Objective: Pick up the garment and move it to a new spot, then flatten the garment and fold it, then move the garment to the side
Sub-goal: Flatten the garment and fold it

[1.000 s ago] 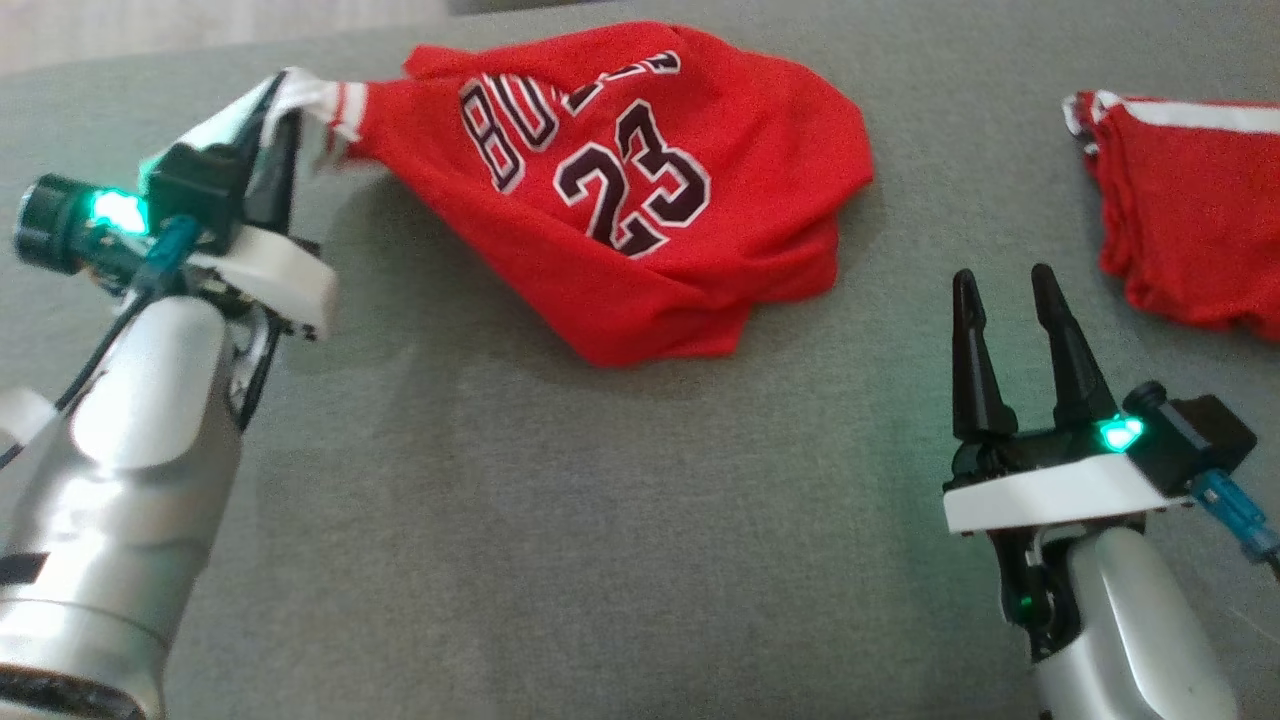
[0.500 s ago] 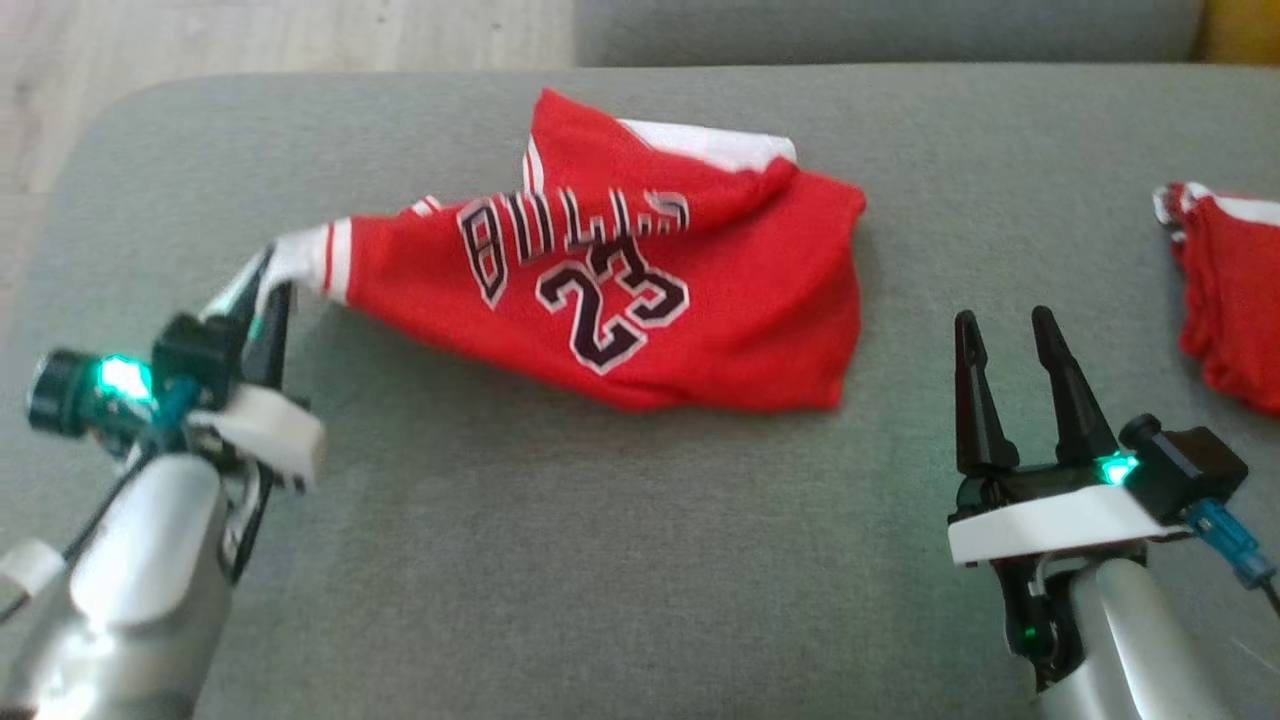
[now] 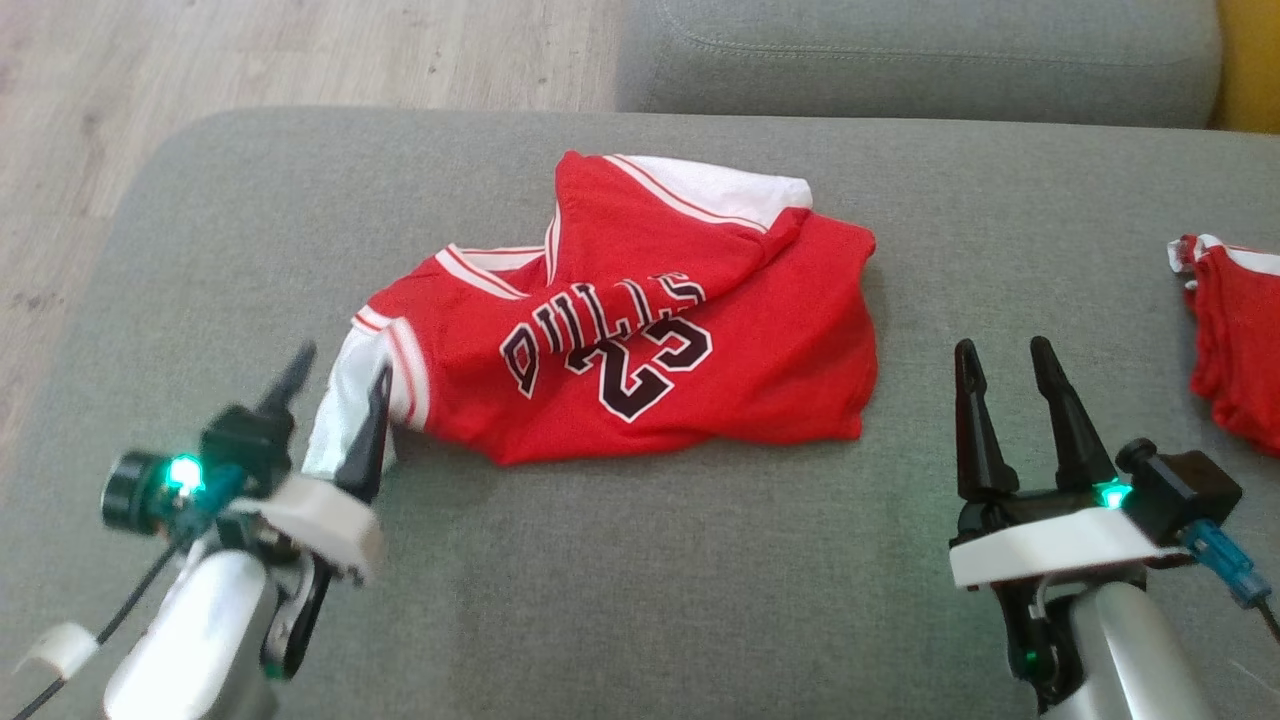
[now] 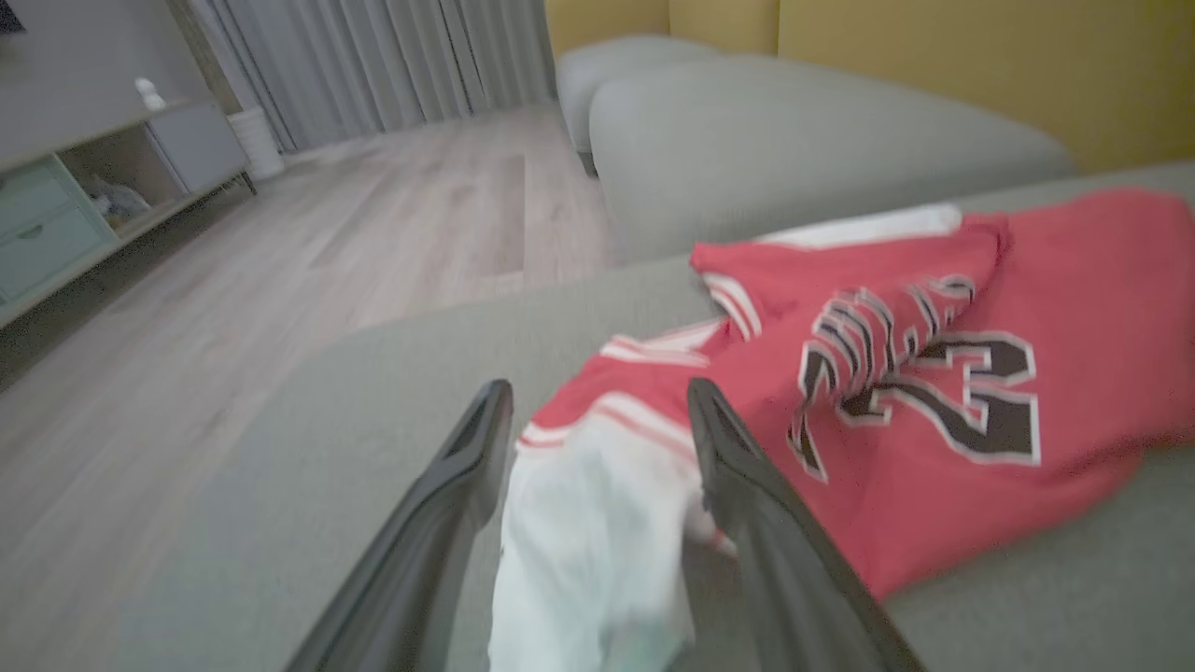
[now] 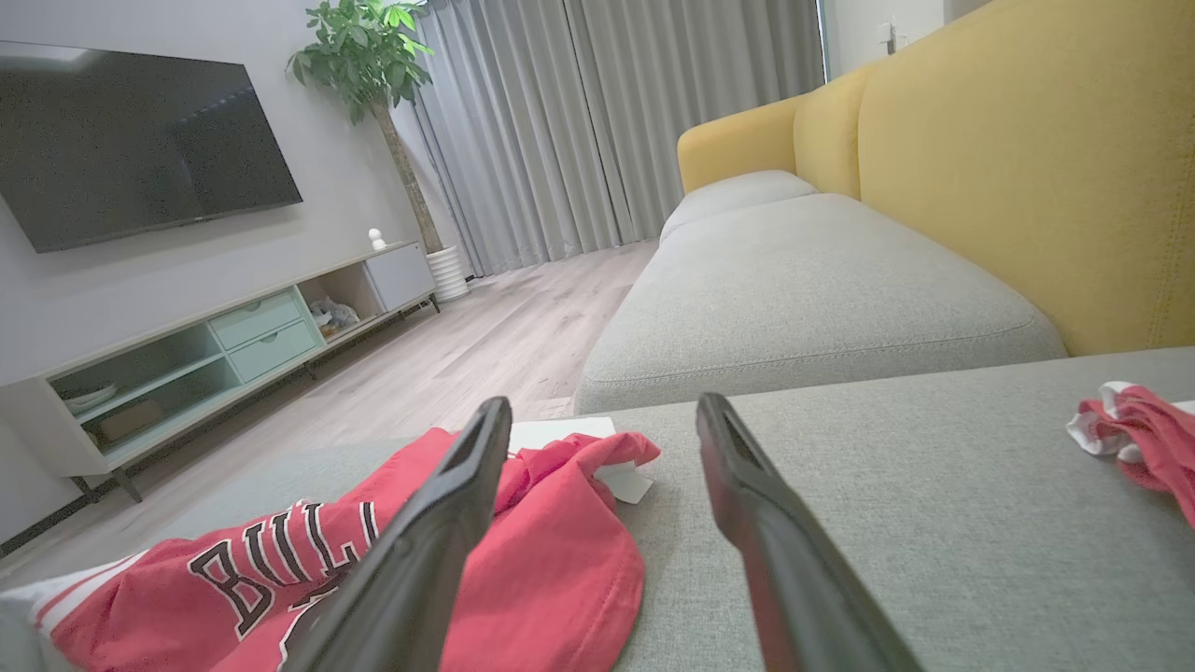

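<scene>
The red jersey point(image 3: 700, 400) lies crumpled on the grey sofa seat point(image 3: 600, 600), black number up. Its white edge sits between the spread fingers of the left gripper point(image 3: 344, 362); the right gripper point(image 3: 1002, 350) is also spread.

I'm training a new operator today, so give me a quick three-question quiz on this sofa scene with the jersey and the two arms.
1. True or false: the left end effector is clamped shut on the jersey.
2. Which number is printed on the jersey? A) 32 B) 23 C) 45
3. In a few words: what lies on the cushion to the right of the right end effector?

Key
1. False: its fingers stand open, with the jersey's white trim lying between them.
2. B
3. A second red garment, apart from that end effector.
</scene>
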You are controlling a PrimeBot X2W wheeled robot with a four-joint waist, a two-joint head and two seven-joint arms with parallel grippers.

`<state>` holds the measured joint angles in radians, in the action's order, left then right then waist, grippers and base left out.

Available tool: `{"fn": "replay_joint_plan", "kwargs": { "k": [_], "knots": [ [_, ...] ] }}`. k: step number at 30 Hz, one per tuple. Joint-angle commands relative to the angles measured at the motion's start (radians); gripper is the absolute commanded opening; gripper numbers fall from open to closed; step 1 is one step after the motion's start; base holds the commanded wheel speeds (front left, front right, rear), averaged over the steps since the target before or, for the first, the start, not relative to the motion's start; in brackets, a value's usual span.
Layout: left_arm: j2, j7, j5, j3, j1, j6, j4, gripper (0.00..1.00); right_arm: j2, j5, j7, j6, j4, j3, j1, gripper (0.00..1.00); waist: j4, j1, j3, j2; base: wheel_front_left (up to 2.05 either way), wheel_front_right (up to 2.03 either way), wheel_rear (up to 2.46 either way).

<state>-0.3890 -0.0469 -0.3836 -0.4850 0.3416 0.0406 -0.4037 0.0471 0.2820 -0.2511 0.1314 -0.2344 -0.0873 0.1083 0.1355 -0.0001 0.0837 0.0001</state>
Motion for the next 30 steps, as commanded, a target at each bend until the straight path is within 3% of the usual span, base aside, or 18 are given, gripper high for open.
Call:
{"fn": "replay_joint_plan", "kwargs": {
  "k": [1,8,15,24,30],
  "knots": [
    [-0.010,-0.036,-0.019,0.062,0.057,0.015,0.068,1.00,0.003,0.002,-0.011,-0.001,0.031,-0.018,0.021,1.00,-0.004,0.0001,-0.004,-0.0001,0.00,0.00,0.00],
    [0.076,-0.152,-0.082,0.113,0.041,0.052,0.193,1.00,0.003,-0.004,-0.011,-0.001,0.044,0.007,0.014,1.00,-0.027,0.0001,-0.022,-0.0001,0.00,0.00,0.00],
    [0.162,-0.197,-0.137,0.129,-0.054,0.069,0.212,1.00,0.003,-0.011,-0.011,-0.001,0.051,0.015,0.000,1.00,-0.052,0.0001,-0.029,-0.0001,0.00,0.00,0.00],
    [0.189,-0.210,-0.121,0.117,-0.066,0.051,0.206,1.00,0.003,-0.023,-0.009,-0.001,0.055,0.037,0.029,1.00,-0.011,0.0001,0.027,-0.0001,0.00,0.00,0.00],
    [0.208,-0.213,-0.113,0.119,-0.031,0.033,0.196,1.00,0.003,-0.066,0.073,-0.001,0.010,0.033,0.142,1.00,0.046,0.0001,0.099,-0.0001,0.00,0.00,0.00]
  ]
}}
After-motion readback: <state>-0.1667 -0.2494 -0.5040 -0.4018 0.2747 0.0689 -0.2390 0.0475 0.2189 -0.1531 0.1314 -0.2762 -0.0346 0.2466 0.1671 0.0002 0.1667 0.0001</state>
